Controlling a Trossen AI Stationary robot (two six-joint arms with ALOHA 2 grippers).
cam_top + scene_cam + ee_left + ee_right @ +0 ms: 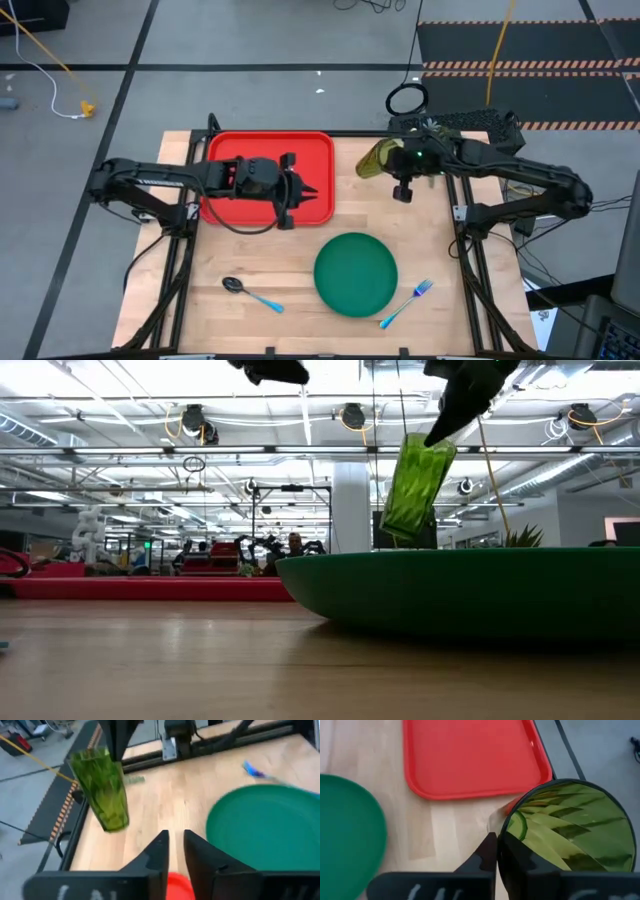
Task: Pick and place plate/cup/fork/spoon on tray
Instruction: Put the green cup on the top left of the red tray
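The translucent green cup (375,160) hangs tilted over the wood just right of the red tray (300,150), with my right gripper (395,158) shut on it. The left wrist view shows the cup (100,790) well above the table. Over the tray's right edge my left gripper (308,190) hovers, its fingers (161,851) a narrow gap apart with nothing between them. At the table's near middle lies the dark green plate (355,272). Flat on the wood, the spoon (250,292) is to its left and the fork (405,303) to its right. My right gripper holds the cup by its rim (501,836), on the side toward the plate. One finger (487,854) lies outside the wall; the other seems to be inside the mouth. The fingers slant down from the table's far right. The cup hangs tilted below them, clear of the table.
Black frame rails (470,260) run along the table's left and right sides under each arm. A leafy plant top (522,537) shows behind the plate in the low view. Bare wood lies between the tray and the plate.
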